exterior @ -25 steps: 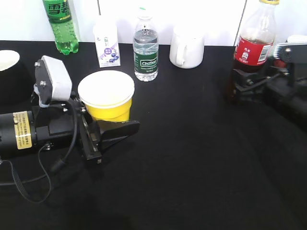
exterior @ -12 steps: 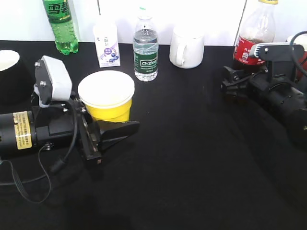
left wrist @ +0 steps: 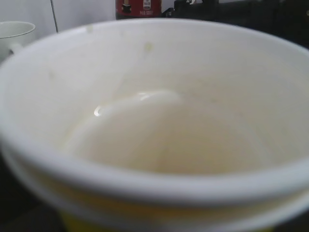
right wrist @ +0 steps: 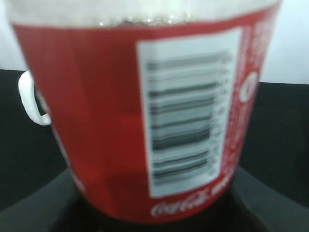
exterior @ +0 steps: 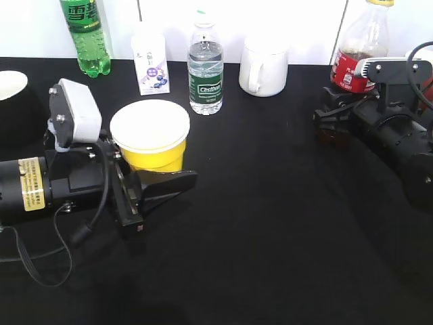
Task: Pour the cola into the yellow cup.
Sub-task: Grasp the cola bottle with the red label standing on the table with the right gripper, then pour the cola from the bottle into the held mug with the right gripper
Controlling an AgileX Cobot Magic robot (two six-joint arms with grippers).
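Note:
The yellow cup (exterior: 150, 145), white inside, stands at the left between the fingers of my left gripper (exterior: 159, 169), which is shut on it. Its rim (left wrist: 145, 188) fills the left wrist view. The cola (exterior: 353, 64), with a red label and yellow cap, stands upright at the far right. My right gripper (exterior: 331, 125) is shut on the bottle's lower part. The label (right wrist: 145, 121) fills the right wrist view. The bottle's base is hidden behind the gripper.
Along the back wall stand a green soda bottle (exterior: 86, 34), a small carton (exterior: 151, 62), a water bottle (exterior: 205, 68) and a white mug (exterior: 263, 64). A white rim (exterior: 10, 82) shows at the far left edge.
My right gripper has closed on the cola bottle. The bottle, the left arm and the cup have not moved.

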